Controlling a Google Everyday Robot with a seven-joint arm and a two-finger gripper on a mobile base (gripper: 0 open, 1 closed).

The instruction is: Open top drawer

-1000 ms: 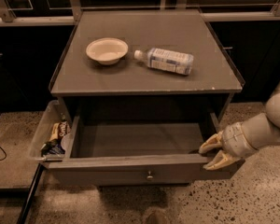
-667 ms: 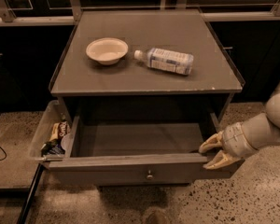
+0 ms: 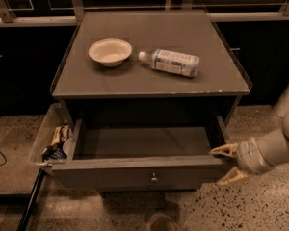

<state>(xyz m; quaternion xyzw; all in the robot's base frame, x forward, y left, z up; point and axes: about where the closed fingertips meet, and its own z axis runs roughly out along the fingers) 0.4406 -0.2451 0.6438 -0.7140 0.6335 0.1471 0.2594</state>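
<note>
The top drawer (image 3: 135, 173) of the grey cabinet is pulled out toward me. Its flat front panel carries a small round metal knob (image 3: 154, 179) at centre, and the inside looks empty. My gripper (image 3: 227, 164) is at the drawer's right front corner, with its yellowish fingers (image 3: 223, 151) spread apart, one above and one below the corner. It holds nothing. The lower drawers are hidden under the open one.
On the cabinet top (image 3: 216, 81) lie a white bowl (image 3: 110, 51) and a plastic bottle (image 3: 172, 62) on its side. A clear bin (image 3: 48, 137) with snack packets hangs at the cabinet's left. Speckled floor lies in front; a cable runs at far left.
</note>
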